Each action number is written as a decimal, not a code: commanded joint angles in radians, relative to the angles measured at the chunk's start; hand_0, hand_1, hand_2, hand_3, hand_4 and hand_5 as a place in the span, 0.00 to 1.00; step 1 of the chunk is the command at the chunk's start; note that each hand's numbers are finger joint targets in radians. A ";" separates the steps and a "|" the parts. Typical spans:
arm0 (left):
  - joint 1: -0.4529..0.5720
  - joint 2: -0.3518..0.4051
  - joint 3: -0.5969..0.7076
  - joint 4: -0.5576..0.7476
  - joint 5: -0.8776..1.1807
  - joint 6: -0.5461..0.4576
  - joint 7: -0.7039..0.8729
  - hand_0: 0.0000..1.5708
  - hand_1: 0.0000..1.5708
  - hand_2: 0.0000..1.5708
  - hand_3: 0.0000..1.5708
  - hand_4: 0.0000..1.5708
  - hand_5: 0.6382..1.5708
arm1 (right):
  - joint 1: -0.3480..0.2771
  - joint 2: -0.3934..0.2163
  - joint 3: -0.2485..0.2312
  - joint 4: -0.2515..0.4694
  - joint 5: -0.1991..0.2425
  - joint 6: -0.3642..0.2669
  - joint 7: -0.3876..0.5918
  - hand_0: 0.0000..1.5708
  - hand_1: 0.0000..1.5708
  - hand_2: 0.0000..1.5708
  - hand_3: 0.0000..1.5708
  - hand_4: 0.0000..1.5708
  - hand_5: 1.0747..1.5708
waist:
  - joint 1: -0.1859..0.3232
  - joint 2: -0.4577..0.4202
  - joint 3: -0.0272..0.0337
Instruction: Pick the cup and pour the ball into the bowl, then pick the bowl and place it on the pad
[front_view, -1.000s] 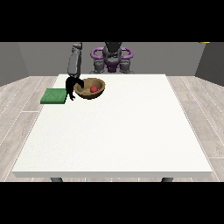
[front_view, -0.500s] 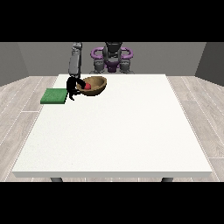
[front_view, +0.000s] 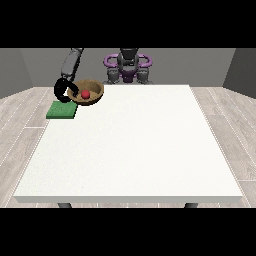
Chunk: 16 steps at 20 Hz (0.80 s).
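Observation:
A brown wooden bowl (front_view: 93, 88) with a red ball (front_view: 85, 94) inside hangs tilted above the table's far left corner. The black hand at the view's left (front_view: 64, 90) is curled round the bowl's left rim and holds it up. Just below and to the left lies the green pad (front_view: 61, 110), flat on the table's left edge. The bowl's left side overlaps the pad's right end in this view. No cup shows. The other hand is out of sight.
The large white table (front_view: 135, 145) fills the middle of the view. The robot's purple and grey torso (front_view: 128, 67) stands behind the far edge. Wooden floor surrounds the table.
The hand has lifted the bowl off the table and carried it left towards the pad. The ball has stayed inside the bowl.

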<state>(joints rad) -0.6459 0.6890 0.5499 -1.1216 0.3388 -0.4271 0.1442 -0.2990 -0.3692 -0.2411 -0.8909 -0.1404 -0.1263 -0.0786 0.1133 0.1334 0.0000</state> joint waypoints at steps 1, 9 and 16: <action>0.050 -0.002 0.017 0.036 -0.035 0.022 -0.068 0.00 0.00 0.00 0.00 0.77 0.96 | -0.024 -0.164 0.003 -0.015 0.042 0.033 0.141 1.00 1.00 1.00 0.53 0.66 0.98 | -0.053 0.009 -0.0023; 0.115 0.049 0.038 0.091 -0.009 -0.028 -0.096 0.00 0.00 0.00 0.00 0.77 0.97 | -0.082 -0.285 -0.063 0.014 -0.002 0.141 0.247 1.00 1.00 1.00 0.34 0.70 0.99 | -0.081 -0.042 -0.0002; 0.121 0.029 0.018 0.087 -0.012 -0.033 -0.197 0.00 0.00 0.00 0.00 0.77 0.98 | -0.167 -0.329 -0.097 0.102 0.000 0.174 0.219 1.00 1.00 1.00 0.24 0.71 0.99 | -0.056 0.047 0.0001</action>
<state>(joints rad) -0.5477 0.7341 0.5774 -1.0303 0.3282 -0.4506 0.0009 -0.4355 -0.6725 -0.3236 -0.8308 -0.1418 0.0266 0.1373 0.0426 0.1570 -0.0002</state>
